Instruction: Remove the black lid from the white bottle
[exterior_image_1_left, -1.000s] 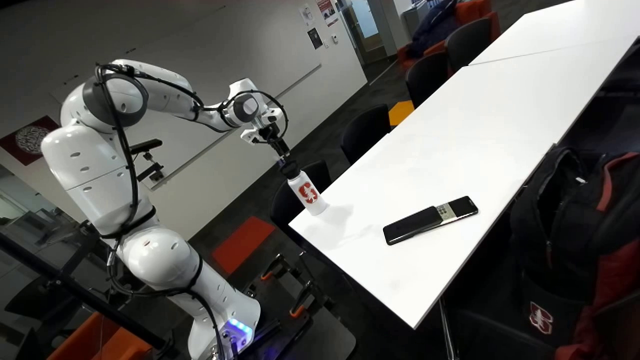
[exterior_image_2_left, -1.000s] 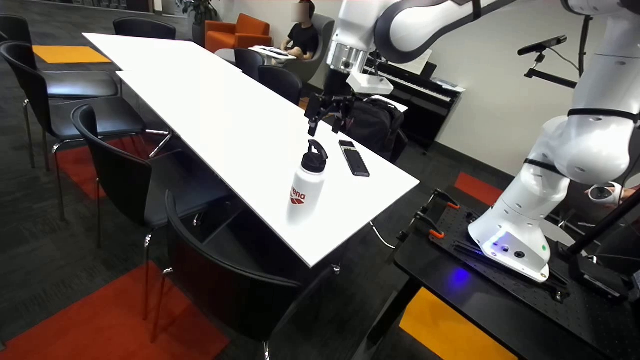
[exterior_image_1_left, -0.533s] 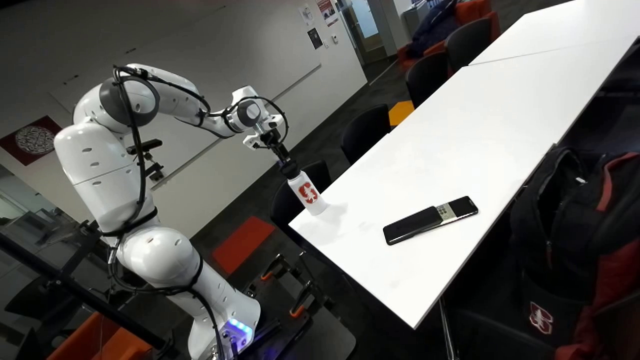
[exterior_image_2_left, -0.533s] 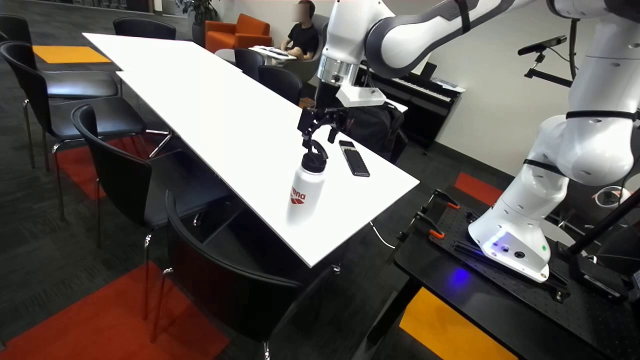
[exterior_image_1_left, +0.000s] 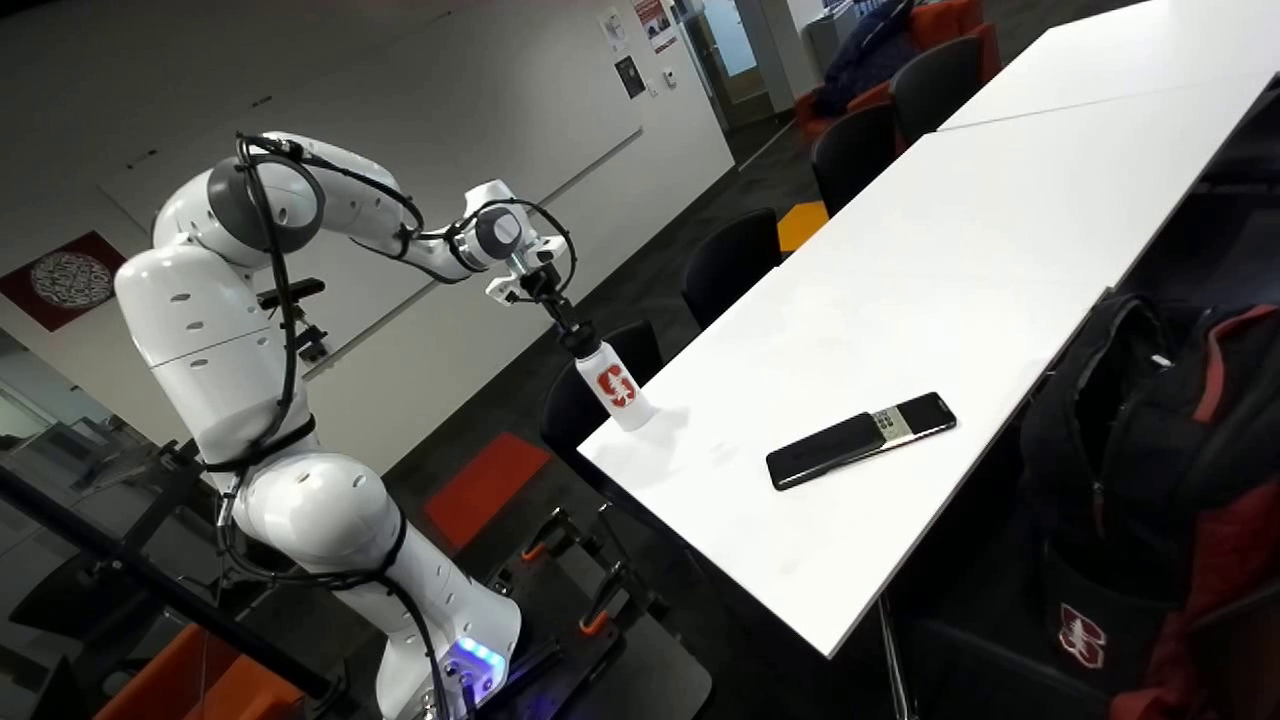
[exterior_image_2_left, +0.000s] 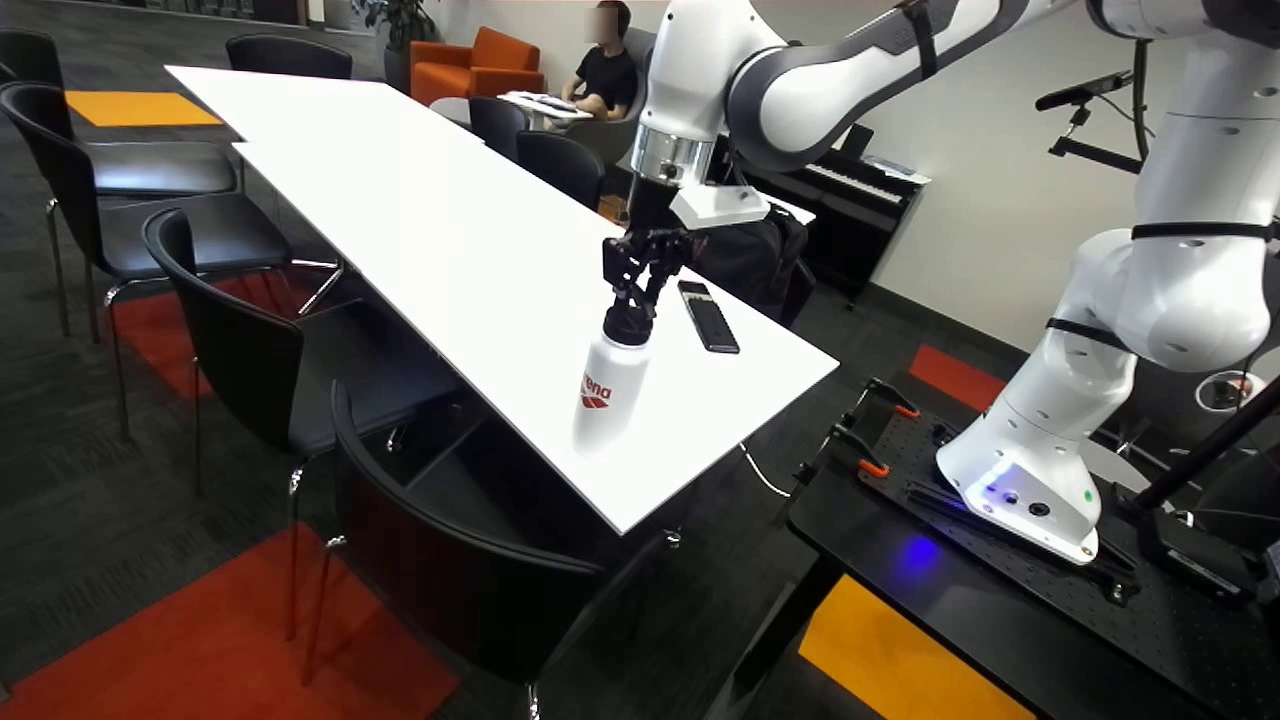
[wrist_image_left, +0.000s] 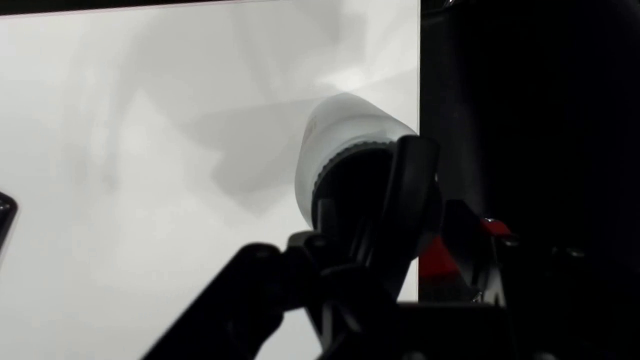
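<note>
The white bottle (exterior_image_1_left: 617, 390) (exterior_image_2_left: 610, 395) stands upright near a table corner, with red markings on its side. Its black lid (exterior_image_2_left: 627, 328) (exterior_image_1_left: 580, 341) sits on top and carries a raised carrying loop. From above, the lid (wrist_image_left: 350, 175) hides much of the bottle (wrist_image_left: 325, 127). My gripper (exterior_image_2_left: 637, 298) is right at the lid from above, one finger on each side of the loop. Its jaws stand part-way together. Black on black in the dark wrist view, the contact between fingers and loop cannot be made out.
On the white table (exterior_image_2_left: 450, 220) lies a long flat black remote-like device (exterior_image_1_left: 860, 440) (exterior_image_2_left: 708, 316), a short way from the bottle. The table's edge runs close beside the bottle, with black chairs (exterior_image_2_left: 430, 530) along it. A dark backpack (exterior_image_1_left: 1130, 450) is past the opposite edge.
The gripper has come down to the lid, and its fingers have drawn nearer to each other around the loop. Bottle and black device have stayed in place.
</note>
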